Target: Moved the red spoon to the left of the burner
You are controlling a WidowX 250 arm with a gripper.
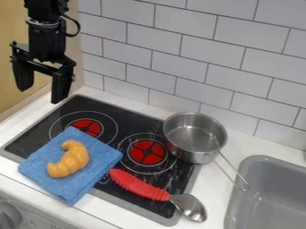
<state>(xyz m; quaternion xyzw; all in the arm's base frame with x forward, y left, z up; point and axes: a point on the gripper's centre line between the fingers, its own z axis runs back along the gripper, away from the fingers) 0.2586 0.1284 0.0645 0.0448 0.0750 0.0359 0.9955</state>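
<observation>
My gripper [42, 91] hangs open at the upper left, above the stove's back left corner, with nothing between its fingers. The red spoon [138, 185] lies at the front right of the black stovetop. Its red handle end is by the blue cloth, and its metal bowl reaches over the stove's front right edge. Behind the handle is the right burner [147, 152], a red disc with rings. The left burner [87, 127] is partly covered by the cloth's back corner. The gripper is well away from the spoon, up and to the left.
A folded blue cloth [100, 156] with a croissant [69, 159] on it lies over the stove's front left. A metal pot [195, 137] stands at the stove's right edge, its handle toward the grey sink [267, 197]. A tiled wall [179, 58] rises behind.
</observation>
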